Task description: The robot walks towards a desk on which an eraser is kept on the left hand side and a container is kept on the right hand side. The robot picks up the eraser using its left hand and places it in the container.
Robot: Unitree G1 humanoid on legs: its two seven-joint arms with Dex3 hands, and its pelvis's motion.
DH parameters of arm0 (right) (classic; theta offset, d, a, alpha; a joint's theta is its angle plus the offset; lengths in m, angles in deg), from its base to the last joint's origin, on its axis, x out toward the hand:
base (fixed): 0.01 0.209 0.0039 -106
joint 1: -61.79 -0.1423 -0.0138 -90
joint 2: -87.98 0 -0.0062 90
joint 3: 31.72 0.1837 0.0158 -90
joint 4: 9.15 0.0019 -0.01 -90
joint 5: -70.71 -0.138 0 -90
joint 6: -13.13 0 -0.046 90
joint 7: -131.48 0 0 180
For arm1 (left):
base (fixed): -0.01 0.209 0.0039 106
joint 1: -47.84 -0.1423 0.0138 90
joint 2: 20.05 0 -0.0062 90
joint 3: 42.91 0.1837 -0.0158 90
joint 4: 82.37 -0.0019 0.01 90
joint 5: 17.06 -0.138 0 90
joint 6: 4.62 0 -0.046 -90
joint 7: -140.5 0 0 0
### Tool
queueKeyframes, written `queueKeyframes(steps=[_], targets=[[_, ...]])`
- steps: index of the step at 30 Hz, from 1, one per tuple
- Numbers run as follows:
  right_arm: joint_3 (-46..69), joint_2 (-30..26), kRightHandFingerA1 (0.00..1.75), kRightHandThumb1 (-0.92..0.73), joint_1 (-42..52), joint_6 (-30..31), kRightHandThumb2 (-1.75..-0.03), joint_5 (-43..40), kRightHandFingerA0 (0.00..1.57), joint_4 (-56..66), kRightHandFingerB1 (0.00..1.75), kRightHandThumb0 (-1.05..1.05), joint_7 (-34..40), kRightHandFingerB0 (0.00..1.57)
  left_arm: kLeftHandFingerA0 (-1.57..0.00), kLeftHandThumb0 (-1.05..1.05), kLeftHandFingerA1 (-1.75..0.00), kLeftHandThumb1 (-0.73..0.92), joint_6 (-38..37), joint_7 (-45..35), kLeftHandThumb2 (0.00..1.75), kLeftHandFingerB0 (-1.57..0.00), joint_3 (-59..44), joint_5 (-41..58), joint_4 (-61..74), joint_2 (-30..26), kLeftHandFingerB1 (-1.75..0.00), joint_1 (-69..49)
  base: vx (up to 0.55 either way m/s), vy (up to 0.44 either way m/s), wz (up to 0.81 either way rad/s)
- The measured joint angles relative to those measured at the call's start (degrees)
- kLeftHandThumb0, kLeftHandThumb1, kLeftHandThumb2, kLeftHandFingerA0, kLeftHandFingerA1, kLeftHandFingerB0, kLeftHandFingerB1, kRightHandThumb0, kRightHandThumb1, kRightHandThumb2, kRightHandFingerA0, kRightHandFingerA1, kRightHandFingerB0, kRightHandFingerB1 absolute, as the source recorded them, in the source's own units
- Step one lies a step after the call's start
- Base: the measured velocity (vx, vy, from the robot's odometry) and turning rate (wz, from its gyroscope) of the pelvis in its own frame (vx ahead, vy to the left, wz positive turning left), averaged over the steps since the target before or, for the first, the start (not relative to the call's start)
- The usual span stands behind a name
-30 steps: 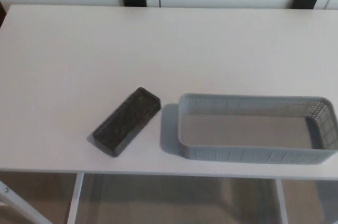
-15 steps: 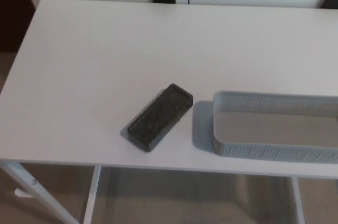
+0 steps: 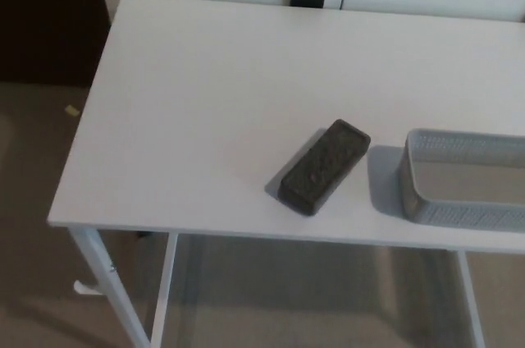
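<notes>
Eraser (image 3: 324, 167) lying slantwise on my desk (image 3: 213, 102) near its front edge, container (image 3: 463, 180) just to its right, apart from it, running past picture's right edge

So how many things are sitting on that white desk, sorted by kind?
Eraser, dark: 1
Container, grey mesh, partly cut off at the picture's right edge: 1
Total: 2

No part of the robot's body is shown in the head view; neither hand is seen.
</notes>
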Motion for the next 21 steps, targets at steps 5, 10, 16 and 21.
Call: queueKeyframes(steps=[5,10,16,21], targets=[[-0.10,-0.01,0.50,-0.48,0.19,-0.01,-0.53,0.33,0.70,0.05,0.46,-0.18,0.00,0.54,-0.49,-0.13,-0.42,0.55,-0.01,-0.34,0.57,-0.43,0.78,-0.38,1.54,0.27,-0.38,-0.60,-0.05,-0.153,0.00],[-0.02,-0.59,0.55,-0.41,0.18,0.06,-0.61,0.53,0.66,0.27,0.51,-0.26,0.02,0.51,-0.50,-0.14,-0.43,0.53,-0.01,-0.86,0.58,-0.43,1.32,-0.78,2.61,1.16,-0.38,-1.20,-0.07,-0.207,-0.01],[-0.12,-0.61,0.56,-0.41,0.23,0.06,-0.62,0.64,0.65,0.31,0.51,-0.26,0.01,0.51,-0.50,-0.13,-0.44,0.54,-0.01,-0.28,0.57,-0.43,2.77,-1.96,4.17,1.01,-0.38,-1.98,-0.01,-0.015,-0.01],[-0.13,-0.57,0.58,-0.40,0.03,-0.02,-0.62,0.65,0.66,0.19,0.53,-0.26,-0.08,0.51,-0.51,-0.13,-0.44,0.53,0.00,0.09,0.57,-0.44,3.25,-2.49,4.33,0.92,-0.38,-2.01,0.00,0.177,0.01]])
